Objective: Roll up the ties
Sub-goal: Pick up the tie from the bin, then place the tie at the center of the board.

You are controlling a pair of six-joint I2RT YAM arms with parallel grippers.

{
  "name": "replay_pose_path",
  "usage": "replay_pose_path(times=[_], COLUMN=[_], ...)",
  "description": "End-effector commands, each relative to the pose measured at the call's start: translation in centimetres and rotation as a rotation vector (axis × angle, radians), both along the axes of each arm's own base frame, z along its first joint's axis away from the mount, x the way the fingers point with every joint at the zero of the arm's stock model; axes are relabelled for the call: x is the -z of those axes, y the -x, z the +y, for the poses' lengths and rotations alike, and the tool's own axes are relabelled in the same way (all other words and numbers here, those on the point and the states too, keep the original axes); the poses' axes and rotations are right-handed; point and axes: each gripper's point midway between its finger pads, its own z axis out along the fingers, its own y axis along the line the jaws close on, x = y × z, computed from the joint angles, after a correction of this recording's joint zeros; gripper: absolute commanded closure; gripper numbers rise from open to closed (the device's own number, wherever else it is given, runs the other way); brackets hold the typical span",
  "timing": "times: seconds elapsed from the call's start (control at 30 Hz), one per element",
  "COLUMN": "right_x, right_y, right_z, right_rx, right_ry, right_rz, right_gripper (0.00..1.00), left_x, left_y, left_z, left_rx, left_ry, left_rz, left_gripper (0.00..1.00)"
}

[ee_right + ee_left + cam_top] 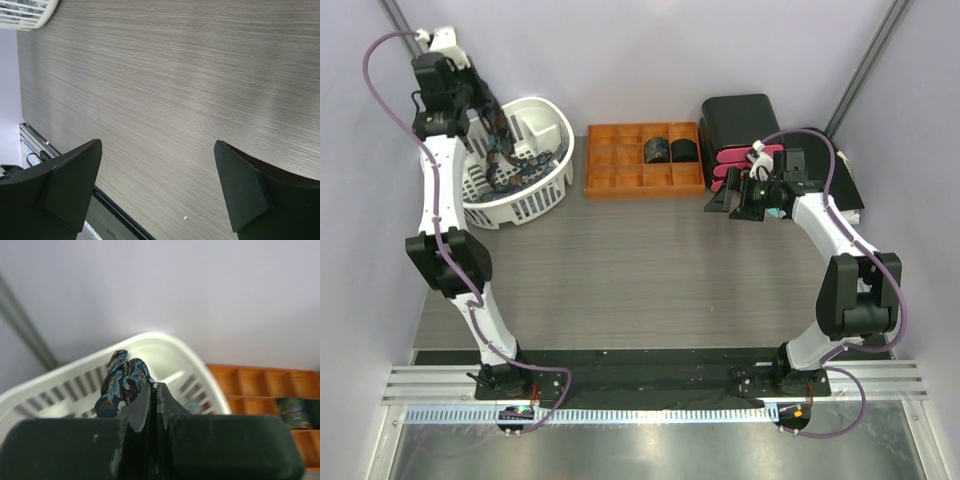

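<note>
My left gripper (492, 128) is raised over the white laundry basket (548, 190) at the back left. In the left wrist view the left gripper (154, 388) is shut on a dark navy tie (124, 384) with a blue floral print, which hangs bunched above the basket rim (165, 340). Two rolled ties (669, 150) sit side by side in the orange tray (620, 170); one of them (295, 412) shows in the left wrist view. My right gripper (747, 196) is open and empty above the bare table (165, 75), its jaws spread wide (157, 145).
A black box (740, 115) and pink items (735, 165) stand at the back right beside the orange tray. More dark fabric lies inside the basket (505, 175). A basket corner (25, 12) shows in the right wrist view. A black mat (640, 375) lines the near table edge.
</note>
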Motion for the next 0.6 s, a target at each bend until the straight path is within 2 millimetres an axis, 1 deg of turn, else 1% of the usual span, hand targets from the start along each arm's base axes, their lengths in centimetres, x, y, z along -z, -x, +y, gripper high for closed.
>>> replay_pose_path(times=[0.0, 0.03, 0.07, 0.1, 0.13, 0.17, 0.2, 0.23, 0.27, 0.3, 0.33, 0.37, 0.4, 0.43, 0.47, 0.5, 0.53, 0.57], right_x=[-5.7, -6.0, -6.4, -7.1, -7.6, -7.9, -8.7, -9.1, -9.3, -10.0, -10.2, -10.4, -10.6, -11.2, -11.3, -11.4, -11.8, -11.7], right_y=[-0.2, -0.1, 0.1, 0.3, 0.5, 0.6, 1.0, 1.1, 1.4, 1.7, 1.9, 2.1, 2.2, 2.5, 2.7, 2.9, 3.2, 3.4], right_z=[0.0, -0.1, -0.2, -0.2, -0.3, -0.3, -0.4, -0.4, -0.5, -0.5, -0.6, -0.8, -0.9, -1.0, -1.1, -1.1, -1.2, -1.3], right_rx=[-0.016, -0.016, -0.012, -0.008, -0.006, -0.005, 0.001, 0.006, 0.010, 0.013, 0.019, 0.026, 0.031, 0.035, 0.036, 0.038, 0.041, 0.043], right_ry=[0.000, 0.004, 0.006, 0.010, 0.011, 0.012, 0.016, 0.015, 0.014, 0.015, 0.021, 0.026, 0.030, 0.036, 0.039, 0.042, 0.045, 0.052], right_rz=[-0.176, -0.188, -0.198, -0.220, -0.234, -0.243, -0.269, -0.277, -0.282, -0.302, -0.311, -0.319, -0.325, -0.347, -0.354, -0.356, -0.371, -0.371], right_gripper=[0.00, 0.00, 0.00, 0.00, 0.00, 0.00, 0.00, 0.00, 0.00, 0.00, 0.00, 0.00, 0.00, 0.00, 0.00, 0.00, 0.00, 0.00], left_x=[-15.6, -17.0, -19.1, -20.2, -22.2, -23.2, -24.3, -26.0, -27.5, -28.2, -29.1, -29.9, -30.0, -29.1, -29.3, -28.8, -26.3, -24.9], left_y=[5.3, 6.1, 7.3, 8.0, 9.8, 10.8, 11.7, 13.3, 15.0, 15.9, 17.5, 18.9, 19.6, 19.7, 21.1, 21.4, 20.3, 20.7], left_z=[-8.3, -9.4, -11.6, -12.2, -15.5, -16.6, -17.6, -19.6, -20.5, -21.4, -23.3, -23.9, -24.6, -25.7, -26.0, -26.4, -27.1, -28.0], left_rx=[0.200, 0.225, 0.268, 0.281, 0.347, 0.369, 0.389, 0.427, 0.449, 0.469, 0.513, 0.532, 0.555, 0.586, 0.624, 0.643, 0.661, 0.712], left_ry=[-0.028, -0.031, -0.036, -0.040, -0.036, -0.039, -0.035, -0.023, -0.014, -0.004, 0.014, 0.025, 0.061, 0.088, 0.111, 0.166, 0.194, 0.205], left_rz=[-0.350, -0.380, -0.430, -0.455, -0.507, -0.534, -0.564, -0.617, -0.658, -0.678, -0.707, -0.726, -0.720, -0.689, -0.683, -0.651, -0.570, -0.526], left_gripper=[1.00, 1.00, 1.00, 1.00, 1.00, 1.00, 1.00, 1.00, 1.00, 1.00, 1.00, 1.00, 1.00, 1.00, 1.00, 1.00, 1.00, 1.00])
